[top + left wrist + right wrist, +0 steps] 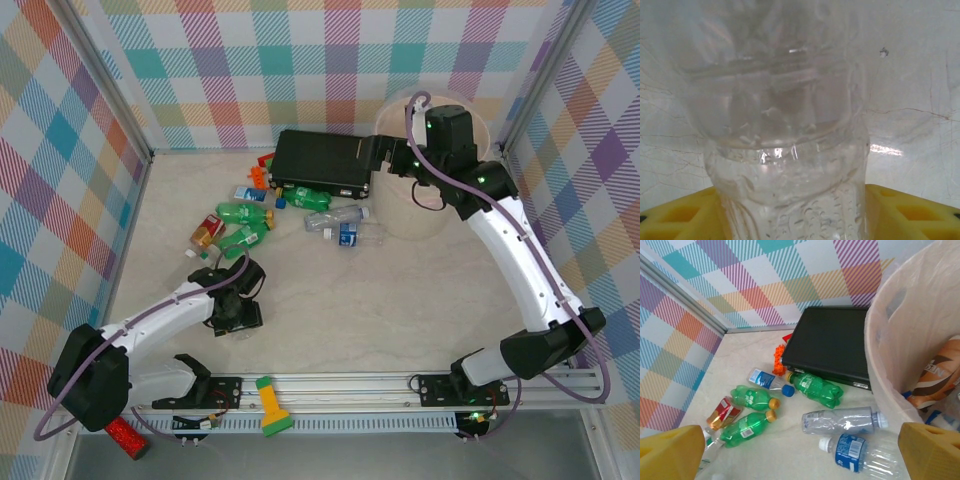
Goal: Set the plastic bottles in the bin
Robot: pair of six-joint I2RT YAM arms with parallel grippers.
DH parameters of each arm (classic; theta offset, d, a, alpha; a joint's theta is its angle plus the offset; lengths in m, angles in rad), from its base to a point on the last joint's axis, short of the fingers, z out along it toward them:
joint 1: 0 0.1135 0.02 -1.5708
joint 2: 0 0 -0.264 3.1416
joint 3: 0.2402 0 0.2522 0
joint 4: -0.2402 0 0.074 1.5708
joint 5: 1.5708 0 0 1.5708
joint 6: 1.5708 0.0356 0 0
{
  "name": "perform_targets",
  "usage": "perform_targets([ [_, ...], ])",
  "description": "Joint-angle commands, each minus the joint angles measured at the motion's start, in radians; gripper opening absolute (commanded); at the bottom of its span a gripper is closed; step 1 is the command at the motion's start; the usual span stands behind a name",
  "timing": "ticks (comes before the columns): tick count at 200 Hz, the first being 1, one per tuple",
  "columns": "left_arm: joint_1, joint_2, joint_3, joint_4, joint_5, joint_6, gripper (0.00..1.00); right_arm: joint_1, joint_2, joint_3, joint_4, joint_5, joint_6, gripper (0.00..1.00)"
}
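Left end effector (792,212) pinching clear bottle (780,115) (2 pads (685,215) against sides); right end effector (800,440) spread wide, empty.

Glossy clear plastic bottle (785,125), matt black case (835,342)

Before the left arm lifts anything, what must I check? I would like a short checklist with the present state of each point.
1. Left hand has the clear plastic bottle between its yellow fingers: ok.
2. Grip on that bottle is firm: cannot tell.
3. Right hand is open and holds nothing: ok.
4. Large round beige bin has room inside: ok, only some bottles lie at its bottom.
5. Bin opening is free for a drop: not ok, the right hand hangs at its rim.
6. All bottles are binned: not ok, green plastic bottles and clear ones lie near the flat black case.
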State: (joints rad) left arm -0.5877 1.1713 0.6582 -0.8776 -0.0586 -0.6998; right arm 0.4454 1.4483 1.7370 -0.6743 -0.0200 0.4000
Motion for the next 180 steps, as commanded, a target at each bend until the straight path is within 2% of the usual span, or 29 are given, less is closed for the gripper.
perform_targets([
  [1,-0.008,-0.025,0.043,-0.004,-0.032,0.022,0.59,-0.006,0.022,-0.014,0.026,-0.095,0.079,0.99],
  [29,-0.009,-0.056,0.142,-0.006,-0.006,0.078,0.56,-0.01,0.015,-0.066,0.102,-0.221,0.127,1.0],
  [61,-0.009,-0.062,0.313,0.017,0.039,0.171,0.56,-0.01,0.022,-0.109,0.2,-0.387,0.192,0.89],
  [96,-0.009,-0.01,0.506,0.06,0.125,0.254,0.56,-0.002,0.068,-0.098,0.226,-0.539,0.257,0.79],
  [133,-0.009,0.066,0.649,0.128,0.239,0.271,0.56,0.074,0.105,-0.1,0.236,-0.568,0.254,0.78],
  [180,-0.009,0.091,0.707,0.206,0.331,0.249,0.55,0.138,0.147,-0.129,0.298,-0.584,0.314,0.77],
])
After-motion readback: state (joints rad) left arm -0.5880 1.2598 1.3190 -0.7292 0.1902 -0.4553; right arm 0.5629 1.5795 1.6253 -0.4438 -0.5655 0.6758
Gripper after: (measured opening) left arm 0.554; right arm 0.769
